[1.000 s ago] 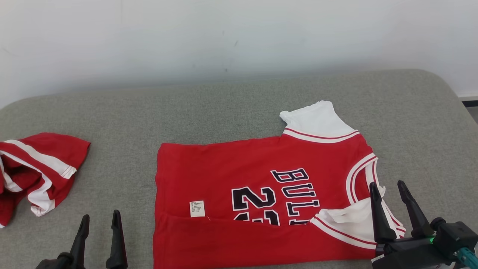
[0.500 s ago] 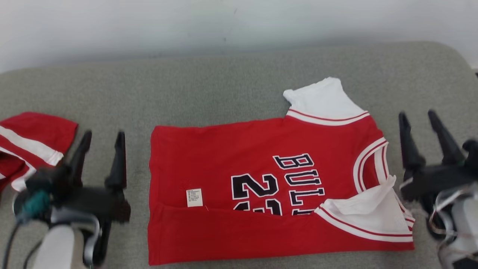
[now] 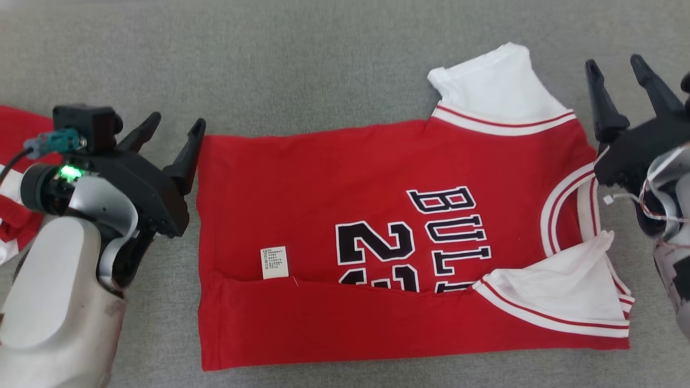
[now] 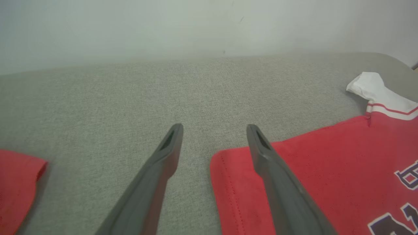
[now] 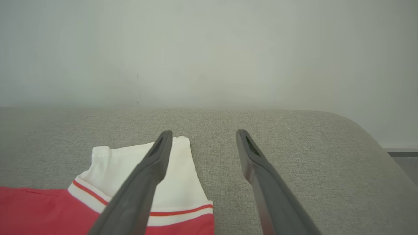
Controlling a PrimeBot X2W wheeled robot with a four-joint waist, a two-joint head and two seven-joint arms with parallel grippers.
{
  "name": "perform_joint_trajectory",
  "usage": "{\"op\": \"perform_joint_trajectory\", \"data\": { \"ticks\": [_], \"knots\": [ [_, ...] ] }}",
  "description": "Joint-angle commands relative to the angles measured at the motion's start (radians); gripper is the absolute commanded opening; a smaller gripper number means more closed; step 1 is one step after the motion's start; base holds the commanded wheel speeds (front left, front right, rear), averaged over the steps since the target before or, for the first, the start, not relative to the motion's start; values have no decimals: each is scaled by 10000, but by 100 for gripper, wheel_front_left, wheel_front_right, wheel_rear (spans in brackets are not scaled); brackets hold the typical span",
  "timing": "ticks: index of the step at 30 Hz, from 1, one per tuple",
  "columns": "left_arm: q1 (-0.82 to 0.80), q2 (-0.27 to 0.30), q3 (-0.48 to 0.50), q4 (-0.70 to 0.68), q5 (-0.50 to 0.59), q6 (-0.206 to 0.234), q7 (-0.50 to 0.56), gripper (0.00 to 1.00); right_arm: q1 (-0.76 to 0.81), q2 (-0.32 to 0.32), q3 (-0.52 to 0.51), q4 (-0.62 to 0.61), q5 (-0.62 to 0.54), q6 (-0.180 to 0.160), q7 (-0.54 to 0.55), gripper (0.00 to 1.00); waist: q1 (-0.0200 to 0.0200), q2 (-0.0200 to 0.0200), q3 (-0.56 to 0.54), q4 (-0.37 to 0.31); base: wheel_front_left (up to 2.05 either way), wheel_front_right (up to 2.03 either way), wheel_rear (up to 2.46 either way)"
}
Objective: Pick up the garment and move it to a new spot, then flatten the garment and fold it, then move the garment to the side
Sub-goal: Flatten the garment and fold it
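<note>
Head view. Left gripper at 9 o'clock, fingers apart, empty, just beside the hem of the red garment. Right gripper at 2 o'clock, likewise apart, empty, near the white sleeve. Garment spread at centre on grey cushion.

Left hand and right hand hover, fingers spread wide.

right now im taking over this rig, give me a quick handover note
Left gripper: open, empty, at the far left corner of the jersey.
Right gripper: open, empty, beside the far right corner, by the white sleeve.
The jersey lies flat on the grey cushion, near edge already folded over.
To do: finish folding, then move it aside.
Another red garment lies off to the left.
</note>
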Motion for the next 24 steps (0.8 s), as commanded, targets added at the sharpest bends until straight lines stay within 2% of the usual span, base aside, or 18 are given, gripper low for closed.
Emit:
{"op": "perform_joint_trajectory", "data": {
  "ticks": [1, 4, 14, 24],
  "knots": [
    [-305, 88, -164, 18, -201, 15, 226, 100, -441, -94, 285, 317, 131, -28, 123, 100, -3, -2, 579, 113, 0, 0, 0],
    [-610, 103, -431, 152, -652, 15, 790, 100, -1092, -93, 750, 911, 270, -28, 261, 100, -3, -2, 799, 180, 0, 0, 0],
    [-1366, 0, -1219, 547, -1137, 13, 2488, 100, -3000, -190, 2229, 2647, 591, -28, 816, 100, -3, -2, 1295, 540, 0, 0, 0],
    [-1671, -180, -1602, 440, -1210, 14, 2944, 100, -4598, -273, 2961, 4062, 1211, -28, 2287, 100, -3, -2, 1665, 933, 0, 0, 0]
  ]
}}
